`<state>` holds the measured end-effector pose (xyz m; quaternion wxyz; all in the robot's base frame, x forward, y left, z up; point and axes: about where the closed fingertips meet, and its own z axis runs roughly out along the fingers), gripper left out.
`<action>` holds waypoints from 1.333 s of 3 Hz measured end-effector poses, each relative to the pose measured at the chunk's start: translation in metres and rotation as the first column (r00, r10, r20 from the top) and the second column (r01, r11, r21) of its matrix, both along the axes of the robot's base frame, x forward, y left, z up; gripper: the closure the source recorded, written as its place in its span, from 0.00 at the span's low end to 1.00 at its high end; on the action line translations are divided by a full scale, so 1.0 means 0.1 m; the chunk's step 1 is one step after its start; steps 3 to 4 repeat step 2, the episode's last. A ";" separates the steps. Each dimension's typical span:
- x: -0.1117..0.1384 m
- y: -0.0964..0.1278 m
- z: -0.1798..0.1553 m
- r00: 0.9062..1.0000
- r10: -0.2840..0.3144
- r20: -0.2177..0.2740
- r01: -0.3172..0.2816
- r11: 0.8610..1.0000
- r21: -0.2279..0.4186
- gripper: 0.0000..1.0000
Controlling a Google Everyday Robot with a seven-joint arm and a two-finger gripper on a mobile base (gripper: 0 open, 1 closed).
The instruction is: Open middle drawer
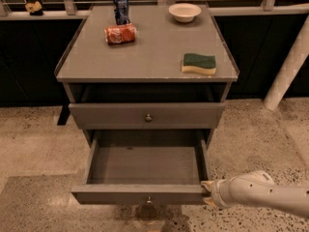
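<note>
The middle drawer (145, 195) is grey with a small round metal knob (148, 199). It stands pulled far out toward the camera, and its inside (145, 164) holds nothing. The drawer above it (147, 116) is closed and has its own knob. My gripper (208, 193) is on the end of the white arm (260, 195) that comes in from the lower right. It is at the right end of the open drawer's front, touching or almost touching it. Anything below the open drawer is hidden by it.
On the grey cabinet top (149, 57) are an upright blue can (121, 7), a red can lying on its side (120, 34), a white bowl (185, 12) and a green-and-yellow sponge (199, 64). A white post (287, 71) leans at the right. The floor is speckled (38, 149).
</note>
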<state>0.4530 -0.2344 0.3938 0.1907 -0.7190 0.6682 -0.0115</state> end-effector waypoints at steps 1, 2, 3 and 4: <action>0.00 0.00 0.00 1.000 0.000 0.000 0.000 1.000 0.000 1.00; 0.00 0.00 0.00 1.000 0.000 0.000 0.000 1.000 0.000 0.81; 0.00 0.00 0.00 1.000 0.000 0.000 0.000 1.000 0.000 0.81; 0.00 0.00 0.00 1.000 0.000 0.000 0.000 1.000 0.000 0.81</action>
